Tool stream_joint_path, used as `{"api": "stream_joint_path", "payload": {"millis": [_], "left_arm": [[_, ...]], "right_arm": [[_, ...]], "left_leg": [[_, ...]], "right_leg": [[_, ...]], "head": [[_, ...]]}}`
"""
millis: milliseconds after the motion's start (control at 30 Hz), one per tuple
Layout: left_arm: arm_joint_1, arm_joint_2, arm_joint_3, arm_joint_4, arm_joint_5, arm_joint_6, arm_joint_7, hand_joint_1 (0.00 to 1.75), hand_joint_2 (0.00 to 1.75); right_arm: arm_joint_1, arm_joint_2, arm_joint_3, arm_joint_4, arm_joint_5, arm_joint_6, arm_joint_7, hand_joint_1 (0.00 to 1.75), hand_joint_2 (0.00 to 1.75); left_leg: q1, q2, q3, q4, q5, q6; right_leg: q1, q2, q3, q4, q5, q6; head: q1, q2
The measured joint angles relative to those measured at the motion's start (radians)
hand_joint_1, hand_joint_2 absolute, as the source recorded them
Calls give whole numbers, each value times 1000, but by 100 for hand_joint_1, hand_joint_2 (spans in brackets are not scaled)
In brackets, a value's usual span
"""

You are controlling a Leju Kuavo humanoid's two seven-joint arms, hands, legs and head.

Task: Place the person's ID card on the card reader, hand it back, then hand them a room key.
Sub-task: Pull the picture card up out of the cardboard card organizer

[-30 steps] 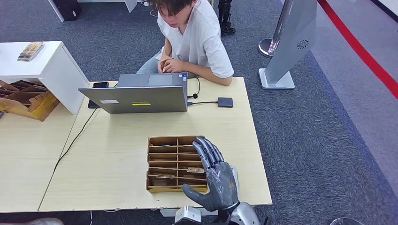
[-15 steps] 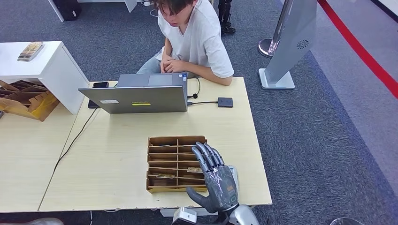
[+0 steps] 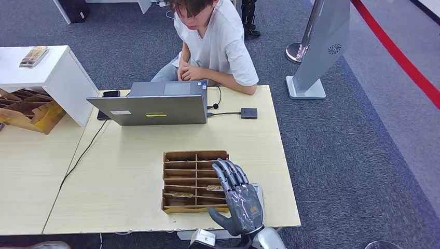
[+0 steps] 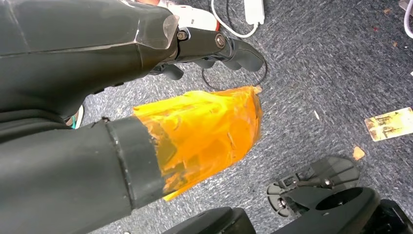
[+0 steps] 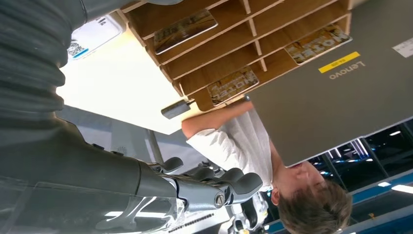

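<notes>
Right hand [image 3: 239, 199] open over the tray [image 3: 179, 176]; its wrist view reveals key cards [image 5: 184, 29].

My right hand [image 3: 239, 199] hovers over the right end of the compartment tray [image 3: 193, 180], near the table's [image 3: 129, 171] front edge. Cards [image 3: 215, 188] lie in the tray's compartments. The laptop [image 3: 150, 106] stands at the back edge, the person [image 3: 212, 44] behind it, the card reader [image 3: 249, 113] to its right.

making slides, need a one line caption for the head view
Robot's right hand, fingers apart, hovers by a wooden card tray while a person sits behind a laptop across the table.
</notes>
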Motion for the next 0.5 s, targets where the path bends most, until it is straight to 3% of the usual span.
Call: {"api": "stream_joint_path", "payload": {"millis": [500], "left_arm": [[-1, 0, 0, 0, -4, -4, 5, 0, 0]], "right_arm": [[-10, -1, 0, 33, 71, 29, 50, 10, 175]], "left_leg": [[0, 0, 0, 0, 0, 0]], "right_leg": [[0, 0, 0, 0, 0, 0]], "head": [[0, 0]]}}
